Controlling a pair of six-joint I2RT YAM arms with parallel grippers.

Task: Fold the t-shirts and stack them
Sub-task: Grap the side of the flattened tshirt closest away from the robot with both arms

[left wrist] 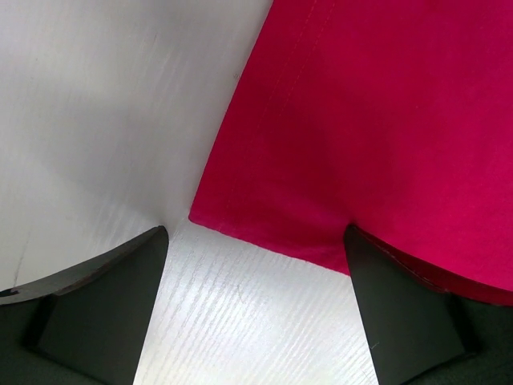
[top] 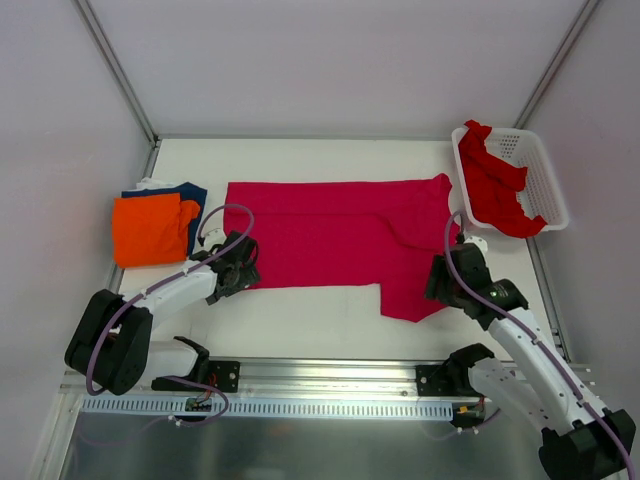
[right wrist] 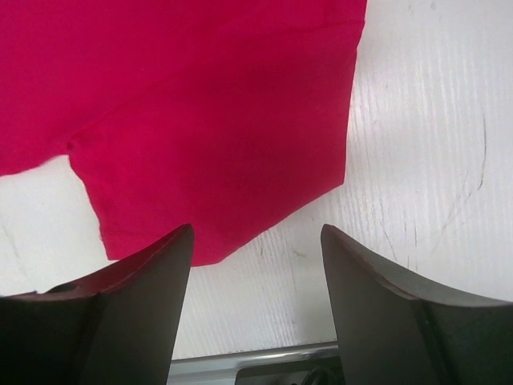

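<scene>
Magenta t-shirt point(top: 330, 240), one: spread flat at the middle of the counter point(top: 320, 320). Its near-left corner lies between the spread fingers of the left gripper point(left wrist: 255, 241), which is not closed on it. Its near-right flap lies just ahead of the right gripper point(right wrist: 256, 237), jaws apart, nothing held.

Orange t-shirt point(top: 150, 228), one: folded, atop one folded navy t-shirt point(top: 192, 190), far left.

Red t-shirt point(top: 492, 190), one: crumpled in the one white lattice basket point(top: 540, 160), far right.

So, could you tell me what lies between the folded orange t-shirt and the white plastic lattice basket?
The crimson-pink cloth t-shirt, spread flat; the top external view shows it.
</scene>
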